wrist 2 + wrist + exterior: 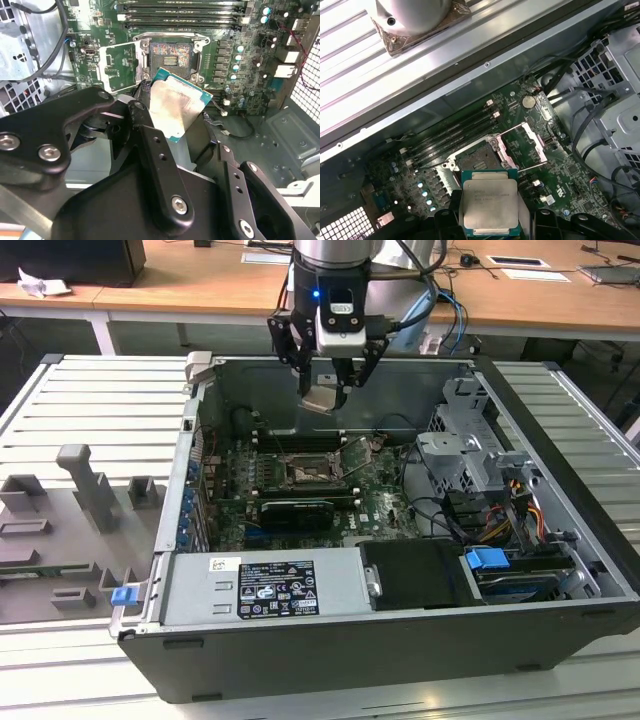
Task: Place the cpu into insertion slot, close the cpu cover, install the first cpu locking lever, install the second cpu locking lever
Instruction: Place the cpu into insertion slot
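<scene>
the jaws are clamped on the cpu (322, 398), gripping it by its edges and holding it tilted in the air inside the open computer case (300, 665), which sits on a ribbed grey tabletop (90, 410). the chip hangs above the green circuit board (385, 502), apart from the insertion slot (170, 54), whose dark contact field lies bare. in the second wrist view the cpu cover (120, 65) is swung open beside the slot, near the long memory slots (180, 15).
</scene>
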Controlling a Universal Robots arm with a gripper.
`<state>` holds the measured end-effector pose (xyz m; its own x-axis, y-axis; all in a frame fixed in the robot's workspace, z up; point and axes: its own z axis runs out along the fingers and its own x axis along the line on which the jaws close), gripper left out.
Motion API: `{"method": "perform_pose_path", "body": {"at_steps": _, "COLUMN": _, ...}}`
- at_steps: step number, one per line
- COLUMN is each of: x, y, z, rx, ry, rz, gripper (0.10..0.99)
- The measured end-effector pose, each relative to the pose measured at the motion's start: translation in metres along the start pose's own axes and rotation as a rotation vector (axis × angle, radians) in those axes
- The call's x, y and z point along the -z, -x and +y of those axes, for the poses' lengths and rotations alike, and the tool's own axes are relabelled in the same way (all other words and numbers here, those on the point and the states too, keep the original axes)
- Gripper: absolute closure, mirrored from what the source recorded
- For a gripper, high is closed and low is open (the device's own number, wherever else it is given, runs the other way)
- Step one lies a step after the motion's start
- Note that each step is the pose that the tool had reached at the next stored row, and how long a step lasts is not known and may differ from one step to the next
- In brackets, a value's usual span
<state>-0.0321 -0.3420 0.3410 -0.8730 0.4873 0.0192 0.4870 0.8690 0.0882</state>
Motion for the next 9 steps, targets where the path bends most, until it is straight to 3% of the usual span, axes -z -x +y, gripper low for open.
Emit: {"method": "perform_pose_path", "body": {"at_steps": 9, "x": -0.002, "y": 0.0, "z": -0.0002, "rx": -0.011, "ry": 0.0, "rz": -0.0009, "gripper": 0.561}}
